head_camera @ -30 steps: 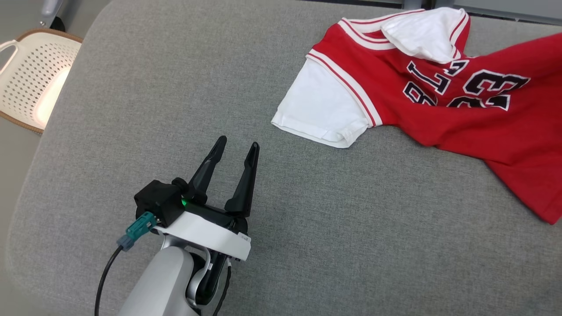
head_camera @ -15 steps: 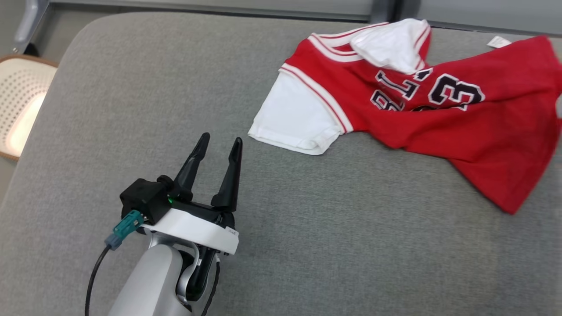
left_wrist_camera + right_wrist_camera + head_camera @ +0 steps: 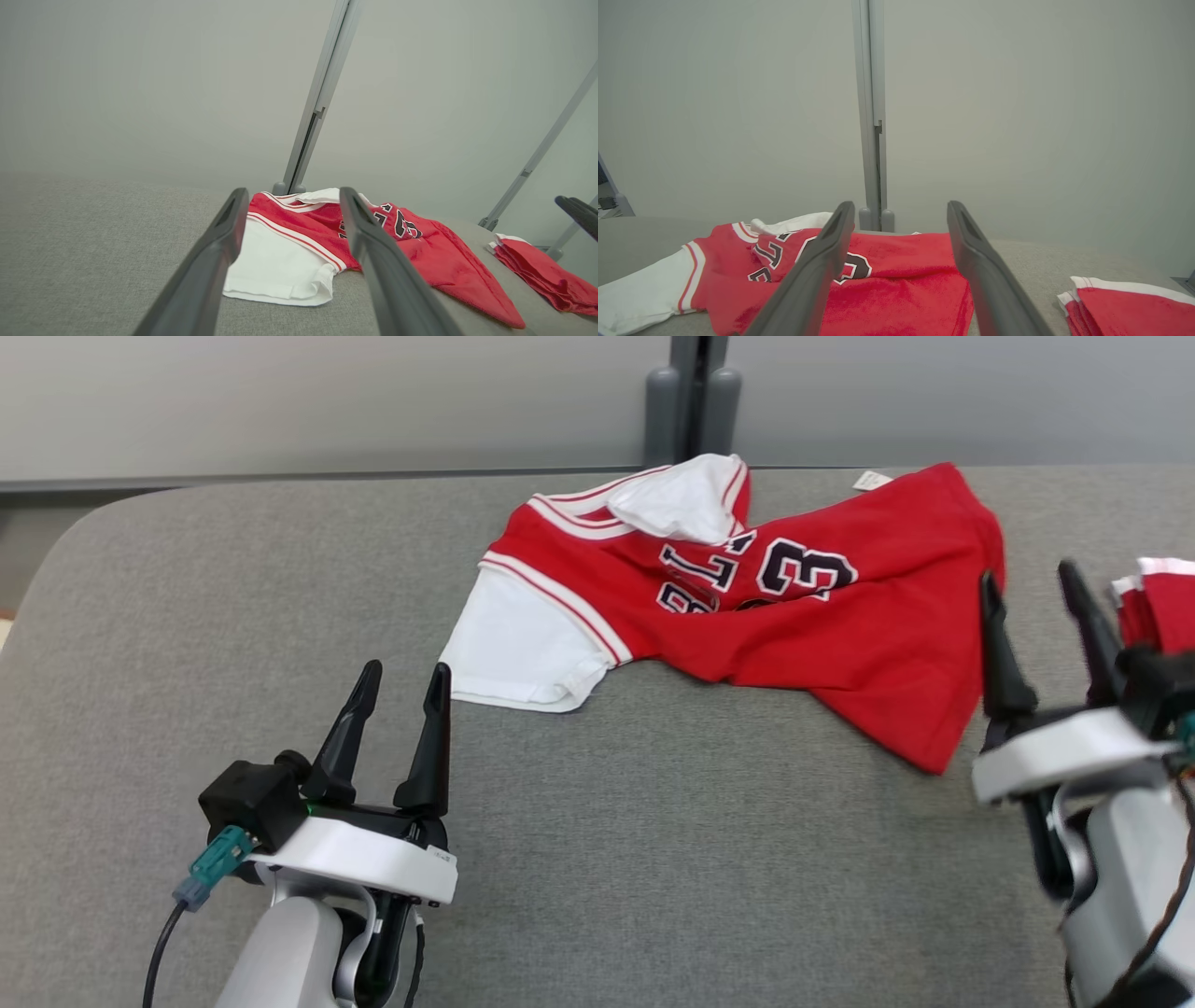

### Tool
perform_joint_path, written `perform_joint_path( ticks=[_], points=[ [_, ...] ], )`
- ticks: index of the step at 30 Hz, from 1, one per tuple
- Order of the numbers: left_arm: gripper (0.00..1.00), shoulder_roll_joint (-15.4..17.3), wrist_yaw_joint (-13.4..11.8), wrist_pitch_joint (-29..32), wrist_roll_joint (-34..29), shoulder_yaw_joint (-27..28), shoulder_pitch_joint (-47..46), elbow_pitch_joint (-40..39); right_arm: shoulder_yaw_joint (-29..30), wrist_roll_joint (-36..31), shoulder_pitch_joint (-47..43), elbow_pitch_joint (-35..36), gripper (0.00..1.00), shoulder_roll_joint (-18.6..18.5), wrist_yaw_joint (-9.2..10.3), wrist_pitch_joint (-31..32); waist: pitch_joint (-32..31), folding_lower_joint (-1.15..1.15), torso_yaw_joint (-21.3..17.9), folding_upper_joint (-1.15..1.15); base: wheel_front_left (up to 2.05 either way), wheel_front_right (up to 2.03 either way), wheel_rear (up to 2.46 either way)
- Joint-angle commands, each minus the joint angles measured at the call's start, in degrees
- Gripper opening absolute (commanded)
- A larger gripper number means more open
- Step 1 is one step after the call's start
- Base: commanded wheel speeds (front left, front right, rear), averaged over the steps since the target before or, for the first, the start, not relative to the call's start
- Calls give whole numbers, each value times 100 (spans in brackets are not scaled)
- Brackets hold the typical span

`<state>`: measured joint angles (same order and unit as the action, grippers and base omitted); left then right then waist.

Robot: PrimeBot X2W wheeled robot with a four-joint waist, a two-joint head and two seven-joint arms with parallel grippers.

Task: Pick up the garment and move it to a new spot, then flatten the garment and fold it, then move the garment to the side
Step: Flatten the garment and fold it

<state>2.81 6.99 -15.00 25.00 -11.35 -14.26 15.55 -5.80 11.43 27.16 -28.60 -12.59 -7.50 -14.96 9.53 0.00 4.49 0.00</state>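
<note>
Garment (image 3: 840,616) lay crumpled by the grey cushion's (image 3: 653,821) back edge; left gripper (image 3: 407,666) and right gripper (image 3: 1025,571) sat nearer the front, jaws spread wide on both

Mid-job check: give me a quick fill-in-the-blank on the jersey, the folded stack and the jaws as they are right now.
The crumpled red-and-white short-sleeved jersey lies on the grey fabric-covered surface with its white sleeve toward the robot's ____.
The folded stack of red cloth sits on the robot's ____ side of the jersey.
Both arms' jaws stand ____ and hold nothing.
Missing words: left; right; open.
</note>
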Motion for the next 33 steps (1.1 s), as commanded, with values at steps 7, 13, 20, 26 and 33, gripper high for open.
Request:
perform_joint_path(
  ticks=[7,13,20,26,33],
  points=[
    [100,21,39,-26,-16,104,202,-8,181,-91,-1344,851,100,588,2,-32,-163,0,-298,0,0,0,0],
    [100,20,42,-26,-68,69,129,-2,151,-52,-1845,1107,100,856,1,-25,-125,0,-383,0,0,0,0],
    [100,21,53,-26,-86,-43,99,23,223,-59,-1798,768,100,933,0,204,-73,0,-327,0,0,0,0],
    [100,21,57,-26,-63,-115,70,56,473,178,-1631,349,100,951,1,351,-29,0,-183,0,0,0,0],
    [100,19,54,-26,12,-186,-4,44,664,625,-1281,-383,100,962,1,647,109,0,45,0,0,0,0]
  ],
)
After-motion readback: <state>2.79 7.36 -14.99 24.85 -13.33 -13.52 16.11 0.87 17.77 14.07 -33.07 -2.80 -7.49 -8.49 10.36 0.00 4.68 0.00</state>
